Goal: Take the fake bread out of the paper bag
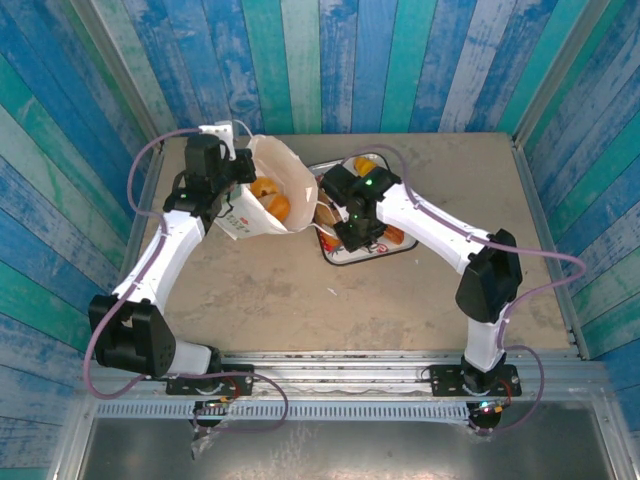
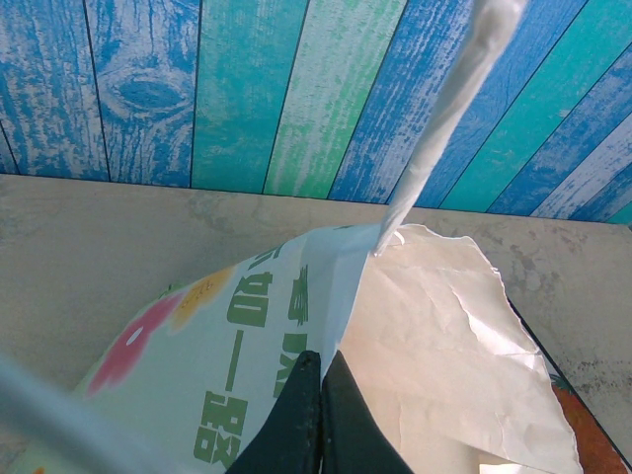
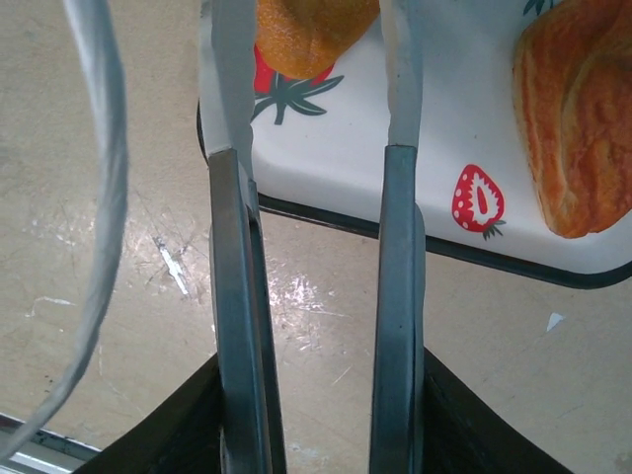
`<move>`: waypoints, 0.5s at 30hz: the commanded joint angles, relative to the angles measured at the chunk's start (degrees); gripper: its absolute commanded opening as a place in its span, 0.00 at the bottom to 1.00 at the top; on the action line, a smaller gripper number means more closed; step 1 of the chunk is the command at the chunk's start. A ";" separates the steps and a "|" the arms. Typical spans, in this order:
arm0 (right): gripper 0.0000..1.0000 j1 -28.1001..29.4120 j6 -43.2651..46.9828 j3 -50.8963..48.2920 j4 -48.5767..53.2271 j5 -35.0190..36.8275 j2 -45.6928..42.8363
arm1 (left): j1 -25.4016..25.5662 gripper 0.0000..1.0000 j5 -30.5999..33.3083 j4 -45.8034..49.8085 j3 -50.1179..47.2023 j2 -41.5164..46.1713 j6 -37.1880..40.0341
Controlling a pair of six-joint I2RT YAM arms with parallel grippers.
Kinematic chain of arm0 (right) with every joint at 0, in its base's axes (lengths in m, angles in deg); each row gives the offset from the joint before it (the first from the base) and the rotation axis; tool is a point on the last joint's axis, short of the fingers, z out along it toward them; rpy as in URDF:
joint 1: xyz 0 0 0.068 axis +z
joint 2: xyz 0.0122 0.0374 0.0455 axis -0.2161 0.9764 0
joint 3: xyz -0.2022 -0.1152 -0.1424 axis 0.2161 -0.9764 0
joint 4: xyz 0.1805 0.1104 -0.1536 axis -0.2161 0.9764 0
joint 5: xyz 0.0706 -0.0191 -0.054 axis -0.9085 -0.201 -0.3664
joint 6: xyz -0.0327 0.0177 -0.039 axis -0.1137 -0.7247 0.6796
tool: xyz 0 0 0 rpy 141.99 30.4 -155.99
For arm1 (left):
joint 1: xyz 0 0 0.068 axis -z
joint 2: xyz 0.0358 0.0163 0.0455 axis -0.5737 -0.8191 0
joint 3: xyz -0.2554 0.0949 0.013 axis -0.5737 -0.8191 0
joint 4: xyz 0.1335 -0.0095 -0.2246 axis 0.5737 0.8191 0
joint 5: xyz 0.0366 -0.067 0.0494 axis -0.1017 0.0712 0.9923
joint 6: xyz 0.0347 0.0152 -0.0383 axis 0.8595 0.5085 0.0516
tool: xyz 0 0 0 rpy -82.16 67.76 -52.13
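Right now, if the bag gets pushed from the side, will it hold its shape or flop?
Probably flops: the paper bag looks thin and creased, its wall buckled where the left gripper pinches the rim. Likely light too, so it may slide or tip, with the fake bread shifting inside.

The paper bag [image 1: 288,168] lies near the bench's [image 1: 300,300] far edge, left of middle, with fake bread [image 1: 270,200] inside. My left tool [image 2: 321,415] pinches the bag's far-left rim. Just right of the bag sits the tray [image 1: 343,261], carrying more bread [image 3: 573,118]. The tongs [image 3: 237,247] in my right tool [image 1: 352,222] hang over the tray's left side.
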 commanded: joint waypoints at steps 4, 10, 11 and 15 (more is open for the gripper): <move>0.41 0.29 -0.12 1.07 1.82 0.09 -3.32 | 0.07 0.00 -0.26 -1.57 0.65 3.15 0.92; 0.38 -0.57 -1.14 -0.26 3.09 1.98 -5.64 | 0.07 0.00 -1.18 -0.71 0.38 3.82 3.07; 0.38 -0.85 -1.38 -0.65 3.30 2.10 -6.08 | 0.10 0.00 -1.46 -0.78 0.15 3.96 3.57; 0.38 -2.11 -2.06 -1.99 3.84 2.89 -8.18 | 0.07 0.00 -3.49 -2.38 -1.38 5.22 5.45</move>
